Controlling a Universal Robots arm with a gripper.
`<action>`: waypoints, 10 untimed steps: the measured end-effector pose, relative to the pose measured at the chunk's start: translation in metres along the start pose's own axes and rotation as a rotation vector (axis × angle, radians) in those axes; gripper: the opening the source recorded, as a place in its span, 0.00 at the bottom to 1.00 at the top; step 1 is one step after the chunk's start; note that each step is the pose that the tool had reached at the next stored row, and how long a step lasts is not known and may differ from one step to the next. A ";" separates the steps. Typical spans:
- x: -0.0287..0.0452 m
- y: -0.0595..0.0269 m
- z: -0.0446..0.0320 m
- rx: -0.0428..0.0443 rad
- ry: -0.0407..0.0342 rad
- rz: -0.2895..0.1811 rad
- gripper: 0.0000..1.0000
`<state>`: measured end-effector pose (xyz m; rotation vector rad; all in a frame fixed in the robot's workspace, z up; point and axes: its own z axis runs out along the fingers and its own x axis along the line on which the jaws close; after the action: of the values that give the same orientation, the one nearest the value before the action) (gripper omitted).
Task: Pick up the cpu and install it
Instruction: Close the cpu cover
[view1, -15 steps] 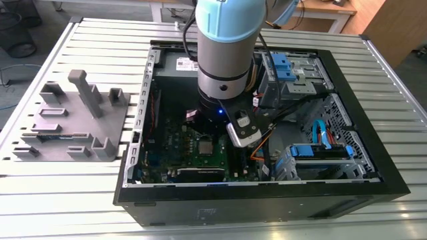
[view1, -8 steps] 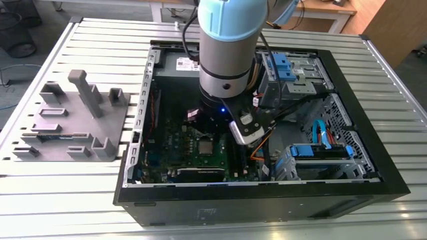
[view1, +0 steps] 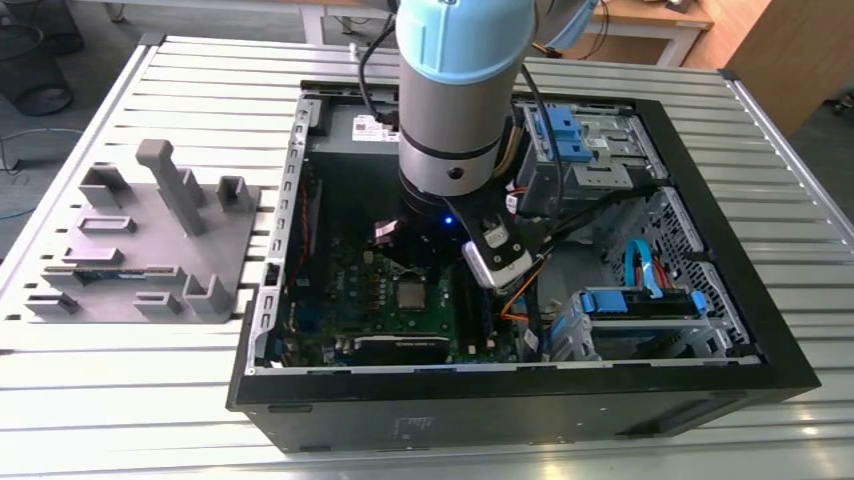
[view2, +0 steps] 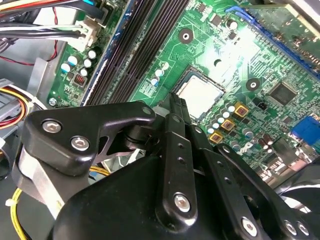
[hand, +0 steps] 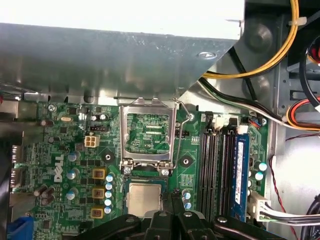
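The cpu (hand: 144, 198) lies flat in its socket on the green motherboard (hand: 60, 150), silvery top up, and it shows the same way in the second wrist view (view2: 200, 95) and the exterior view (view1: 411, 293). The gripper (hand: 174, 196) hangs just beside it, near 1 edge of the chip, with its 2 fingers apparently drawn together and nothing between them. I cannot tell whether the tips touch the chip. The metal retention frame (hand: 148, 131) stands flipped up behind the socket, and its wire lever (hand: 183, 131) is raised. By my reading, the pick and placement are done, but the chip is not yet locked down.
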<state>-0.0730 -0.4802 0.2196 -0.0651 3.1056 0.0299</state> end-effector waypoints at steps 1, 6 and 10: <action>0.0000 0.0009 0.0001 0.0000 0.0000 0.000 0.11; -0.0019 0.0067 0.0008 0.0000 0.0001 -0.001 0.11; -0.0059 0.0094 0.0016 0.0000 0.0002 -0.002 0.11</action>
<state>-0.0674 -0.4705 0.2184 -0.0688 3.1056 0.0299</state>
